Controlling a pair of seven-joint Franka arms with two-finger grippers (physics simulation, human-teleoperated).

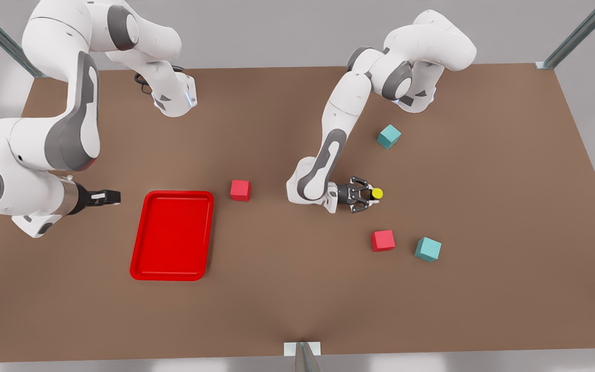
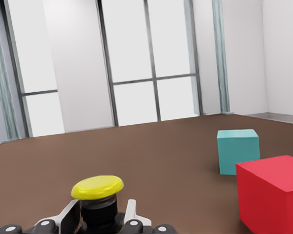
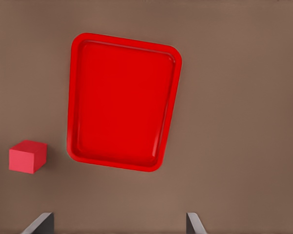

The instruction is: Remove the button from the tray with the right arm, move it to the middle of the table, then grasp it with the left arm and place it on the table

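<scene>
Yellow-capped button (image 2: 97, 187) sits clamped in my left gripper (image 1: 365, 195): light, rigid, best pinched by its round body. My right gripper (image 3: 119, 222), fingers apart, waits at the tray's (image 1: 145, 227) nine o'clock.

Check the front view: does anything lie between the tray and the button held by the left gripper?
Yes. One red cube sits on the table between the tray and the left gripper, which is shut on the button.

Yellow-capped button (image 1: 377, 194) (upright) in left claw (image 1: 371, 195); red tray (image 1: 145, 237) empty.
</scene>
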